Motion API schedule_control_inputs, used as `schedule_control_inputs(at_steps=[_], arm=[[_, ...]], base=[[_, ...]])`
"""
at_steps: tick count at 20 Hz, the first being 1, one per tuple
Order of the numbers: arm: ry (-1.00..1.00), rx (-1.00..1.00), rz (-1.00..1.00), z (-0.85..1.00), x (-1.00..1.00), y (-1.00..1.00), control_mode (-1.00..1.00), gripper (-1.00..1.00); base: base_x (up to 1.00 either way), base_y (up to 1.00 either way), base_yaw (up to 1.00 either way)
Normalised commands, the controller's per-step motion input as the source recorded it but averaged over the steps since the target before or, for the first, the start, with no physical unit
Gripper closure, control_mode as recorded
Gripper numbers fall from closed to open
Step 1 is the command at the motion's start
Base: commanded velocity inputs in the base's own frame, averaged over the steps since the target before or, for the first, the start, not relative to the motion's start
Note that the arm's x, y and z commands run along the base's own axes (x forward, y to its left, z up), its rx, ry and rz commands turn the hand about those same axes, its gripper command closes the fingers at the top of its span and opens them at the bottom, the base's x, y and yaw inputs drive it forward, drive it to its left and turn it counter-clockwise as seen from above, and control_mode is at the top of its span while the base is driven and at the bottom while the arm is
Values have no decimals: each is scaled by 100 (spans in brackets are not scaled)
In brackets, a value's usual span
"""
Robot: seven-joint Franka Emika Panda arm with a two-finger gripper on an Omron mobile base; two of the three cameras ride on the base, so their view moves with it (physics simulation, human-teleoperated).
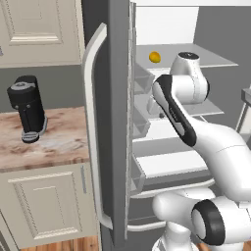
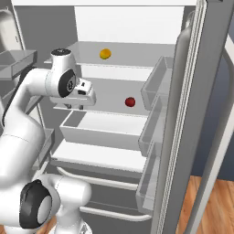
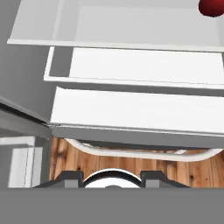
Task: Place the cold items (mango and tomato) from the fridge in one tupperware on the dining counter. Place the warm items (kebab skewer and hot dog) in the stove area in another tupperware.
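Hovering in front of the fridge (image 2: 183, 137) with fingers (image 3: 70, 177) part-spread, pinching nothing. Risks clipping the shelf (image 2: 109, 93) lip reaching for the tomato (image 3: 213, 6) at 1 o'clock, or nudging the mango (image 2: 105, 53), farther back at 12 o'clock, into rolling.

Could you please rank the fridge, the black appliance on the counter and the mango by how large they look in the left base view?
1. The fridge, by far the largest.
2. The black appliance on the marbled counter.
3. The mango, a small spot on an upper shelf; it sits farther back, which shrinks it a little.
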Motion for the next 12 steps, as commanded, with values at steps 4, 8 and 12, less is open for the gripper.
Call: schedule_control_inputs(at_steps=[4,8,12], arm=[[-14,2,-7,25,8,-27,-100,-100],[-75,-14,-6,38,2,0,-100,-100],[-60,-10,-14,61,0,-26,-100,-100]], base=[[0,0,0],[0,0,0],[0,0,0]])
